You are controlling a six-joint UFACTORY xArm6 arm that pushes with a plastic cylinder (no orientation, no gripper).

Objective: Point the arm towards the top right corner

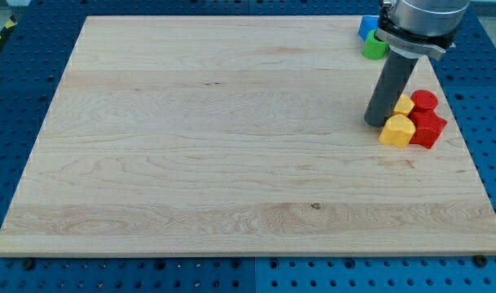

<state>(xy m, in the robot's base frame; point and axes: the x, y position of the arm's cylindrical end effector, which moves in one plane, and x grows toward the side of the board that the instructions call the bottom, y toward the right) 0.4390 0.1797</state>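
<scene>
My tip (375,122) rests on the wooden board (231,130) at the view's right, just left of a cluster of blocks. The cluster holds a yellow heart-shaped block (397,129), a second yellow block (405,104) partly behind the rod, a red cylinder-like block (424,101) and a red star-like block (429,129). The tip is next to the yellow heart; I cannot tell if they touch. Near the view's top right corner a blue block (366,26) and a green block (374,46) lie partly hidden behind the arm.
The board lies on a blue perforated table (19,98). The arm's grey body (423,20) hangs over the board's top right corner. The board's right edge (467,138) runs close to the red blocks.
</scene>
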